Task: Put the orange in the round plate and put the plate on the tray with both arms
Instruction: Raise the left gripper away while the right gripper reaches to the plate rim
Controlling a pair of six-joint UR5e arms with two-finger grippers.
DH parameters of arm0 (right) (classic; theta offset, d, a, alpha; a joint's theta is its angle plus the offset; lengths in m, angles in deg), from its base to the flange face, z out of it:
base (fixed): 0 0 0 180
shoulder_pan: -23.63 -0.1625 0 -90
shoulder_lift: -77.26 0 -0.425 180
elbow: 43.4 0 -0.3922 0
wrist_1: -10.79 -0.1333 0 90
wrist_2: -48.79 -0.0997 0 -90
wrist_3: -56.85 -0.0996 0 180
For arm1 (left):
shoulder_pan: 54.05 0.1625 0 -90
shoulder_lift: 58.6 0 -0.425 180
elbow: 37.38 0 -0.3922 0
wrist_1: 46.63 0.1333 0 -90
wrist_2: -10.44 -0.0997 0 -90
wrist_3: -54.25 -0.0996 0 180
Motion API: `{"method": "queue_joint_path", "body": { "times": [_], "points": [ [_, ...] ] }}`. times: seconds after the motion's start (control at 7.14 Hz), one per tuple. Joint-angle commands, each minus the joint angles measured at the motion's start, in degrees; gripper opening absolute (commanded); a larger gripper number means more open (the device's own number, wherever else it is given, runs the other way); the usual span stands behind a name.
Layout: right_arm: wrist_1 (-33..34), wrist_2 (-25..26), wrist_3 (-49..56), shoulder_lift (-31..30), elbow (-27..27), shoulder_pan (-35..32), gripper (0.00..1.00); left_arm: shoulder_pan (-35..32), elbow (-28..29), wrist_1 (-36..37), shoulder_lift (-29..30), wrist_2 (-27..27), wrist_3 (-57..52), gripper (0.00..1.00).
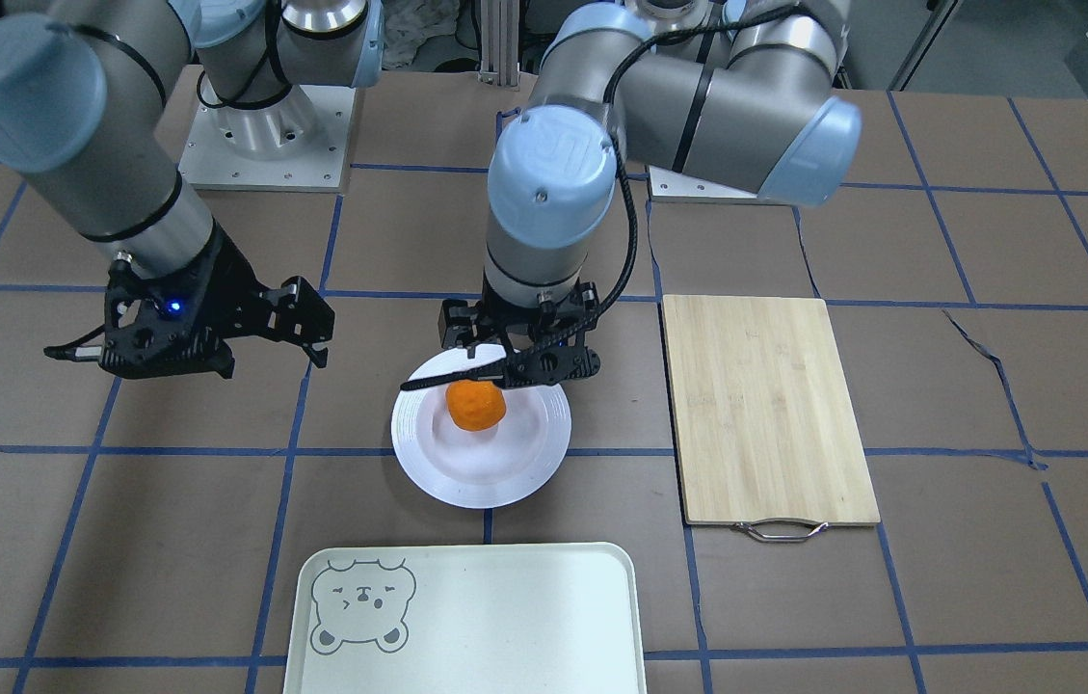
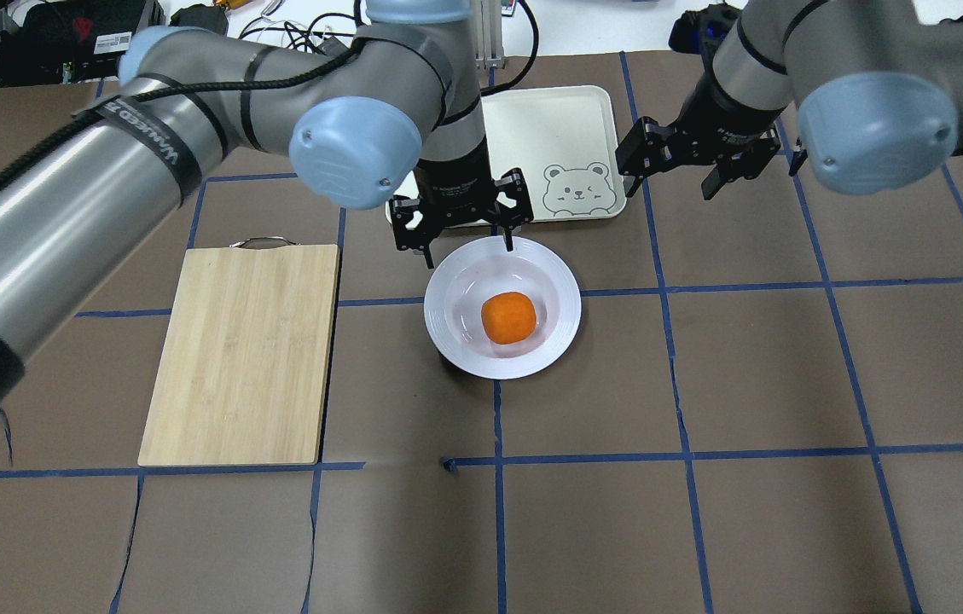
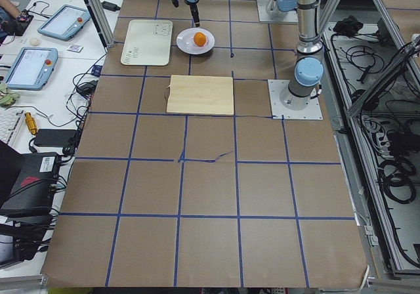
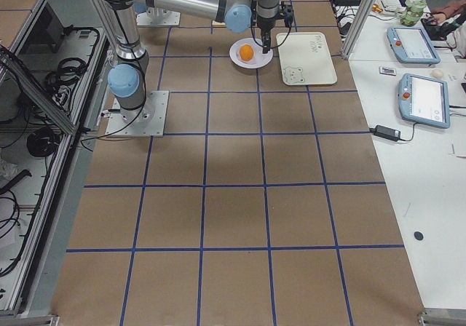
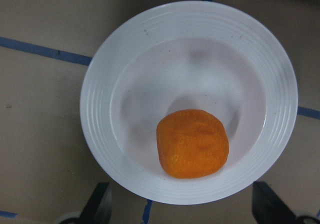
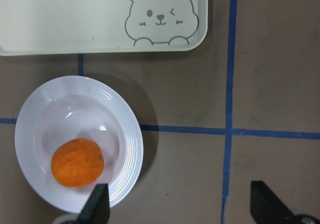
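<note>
The orange point(image 1: 476, 405) point(image 2: 508, 317) point(image 5: 192, 143) lies in the deep centre of the white round plate point(image 2: 455, 341) point(image 5: 100, 109), which rests on the table. My left gripper point(image 2: 468, 243) point(image 1: 519, 352) hangs open high above the plate, holding nothing. The cream tray point(image 2: 549, 128) point(image 1: 505, 617) with its bear drawing lies just beyond the plate. My right gripper point(image 2: 669, 183) point(image 1: 312, 323) is open and empty, raised beside the tray's bear corner. Its wrist view shows the orange point(image 6: 77, 162), the plate point(image 6: 131, 149) and the tray point(image 6: 75, 24) below.
A bamboo cutting board point(image 2: 242, 350) point(image 1: 765, 405) with a metal handle lies on the left arm's side of the plate. Blue tape lines grid the brown table. Side benches with tablets point(image 3: 26, 67) stand past the tray's end of the table.
</note>
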State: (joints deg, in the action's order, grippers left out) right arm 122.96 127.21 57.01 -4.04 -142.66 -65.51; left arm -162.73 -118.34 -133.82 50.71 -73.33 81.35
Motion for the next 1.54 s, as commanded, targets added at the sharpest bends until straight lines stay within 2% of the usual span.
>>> {"method": "queue_joint_path", "body": {
  "times": [0.0,0.14,0.28,0.7,0.98,1.12,1.4],
  "points": [
    [18.4,-8.3,-7.0,3.1,-13.3,-0.3,1.0,0.9,1.1,-3.9,-6.8,-0.2,-5.5,1.0],
    [26.7,-11.0,-10.1,5.0,-17.9,-0.4,1.0,1.1,0.6,-4.2,-10.2,-0.3,-11.3,1.0],
    [32.8,-11.1,-15.9,7.3,-20.2,-1.3,1.0,1.1,-0.8,-4.1,-13.0,-0.1,-12.9,1.0],
    [35.0,-11.2,-19.8,11.8,-20.6,-4.6,1.0,1.4,-11.1,2.8,-19.2,-0.2,-11.9,1.0],
    [36.1,-10.6,-20.1,13.0,-20.6,-4.9,1.0,8.0,-11.8,2.6,-21.7,-3.0,-24.5,1.0],
    [36.2,-10.8,-20.4,13.2,-20.6,-4.9,0.99,12.1,-11.8,2.6,-22.4,-2.6,-26.1,1.0],
    [36.3,-11.4,-21.2,14.1,-20.6,-5.1,0.71,14.9,-11.2,2.4,-22.6,-2.6,-26.8,1.0]
  ]
}}
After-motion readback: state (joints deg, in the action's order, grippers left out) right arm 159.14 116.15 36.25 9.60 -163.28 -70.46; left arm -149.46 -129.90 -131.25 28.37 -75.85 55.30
